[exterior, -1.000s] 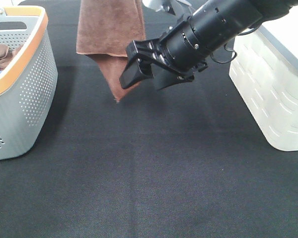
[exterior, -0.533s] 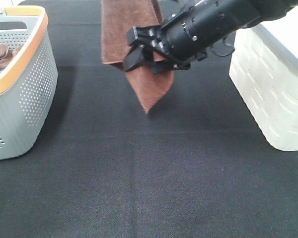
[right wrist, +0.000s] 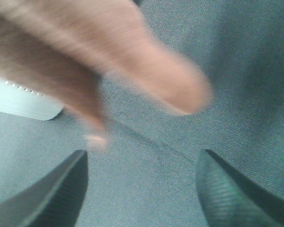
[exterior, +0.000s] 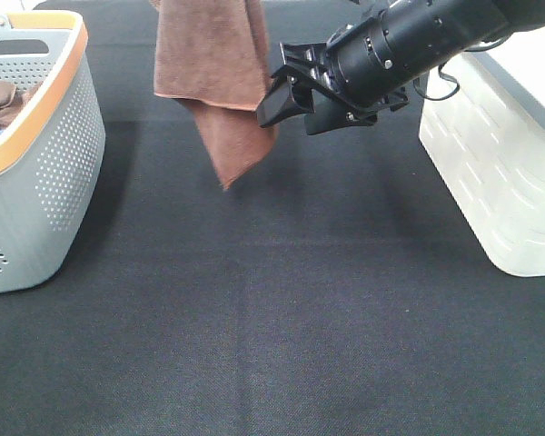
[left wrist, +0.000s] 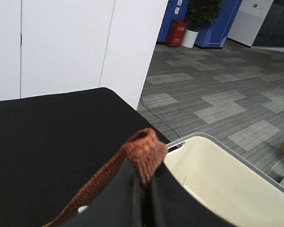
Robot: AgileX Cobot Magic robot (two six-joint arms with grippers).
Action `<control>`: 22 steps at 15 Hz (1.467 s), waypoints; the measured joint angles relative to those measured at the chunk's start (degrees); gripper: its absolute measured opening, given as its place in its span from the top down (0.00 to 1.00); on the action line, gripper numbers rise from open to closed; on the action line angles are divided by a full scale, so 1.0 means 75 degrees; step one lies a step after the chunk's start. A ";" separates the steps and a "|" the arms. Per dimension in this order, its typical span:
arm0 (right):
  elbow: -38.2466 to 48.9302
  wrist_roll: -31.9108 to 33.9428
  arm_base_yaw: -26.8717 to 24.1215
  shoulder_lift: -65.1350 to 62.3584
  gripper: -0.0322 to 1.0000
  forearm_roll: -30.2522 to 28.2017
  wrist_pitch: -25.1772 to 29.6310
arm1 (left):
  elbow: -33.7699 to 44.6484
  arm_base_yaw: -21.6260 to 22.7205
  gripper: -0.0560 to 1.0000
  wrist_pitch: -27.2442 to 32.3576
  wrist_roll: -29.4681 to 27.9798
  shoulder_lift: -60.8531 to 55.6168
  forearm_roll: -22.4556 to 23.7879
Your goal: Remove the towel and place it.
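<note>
Exterior high: towel point(exterior: 213, 73) hangs over the dark surface point(exterior: 282, 318), one corner pointing down, between grey basket point(exterior: 45, 182) and white basket point(exterior: 490, 182). Right fingers point(exterior: 280, 102) spread apart, empty, just beside the cloth. Left wrist: left fingers point(left wrist: 116, 201) pinched tight on a towel fold.

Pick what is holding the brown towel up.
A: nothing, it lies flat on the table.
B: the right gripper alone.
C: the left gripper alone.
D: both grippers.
C: the towel is pinched in the shut left gripper, while the right gripper stands open beside it, with nothing between its fingers.
</note>
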 joint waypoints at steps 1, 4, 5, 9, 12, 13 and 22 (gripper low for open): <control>0.0000 -0.0015 0.0000 0.0000 0.35 0.0000 0.0000 | 0.0000 0.0000 0.95 0.0000 0.0000 0.0000 0.0000; 0.0000 -0.0237 0.0000 0.0000 0.36 0.0199 0.0053 | 0.0000 0.0000 0.95 0.0000 0.0000 0.0000 0.0000; 0.0000 -0.0435 0.0000 0.0000 0.38 0.0413 0.0222 | 0.0000 0.0000 0.95 0.0000 0.0000 0.0000 0.0000; 0.0000 -0.0825 0.0000 -0.0023 0.39 0.0848 0.0741 | 0.0000 0.0000 0.95 0.0000 0.0000 0.0000 -0.0008; 0.0000 -0.0879 0.0000 -0.0061 0.40 0.0932 0.0481 | 0.0000 0.0000 0.95 0.0000 0.0000 0.0000 -0.0008; 0.0000 -0.0879 0.0000 -0.0061 0.40 0.0932 0.0306 | 0.0000 0.0000 0.95 0.0000 0.0000 0.0000 -0.0008; 0.0000 -0.1024 0.0000 -0.0145 0.97 0.1207 0.0413 | 0.0000 0.0000 0.95 0.0000 0.0000 0.0000 -0.0008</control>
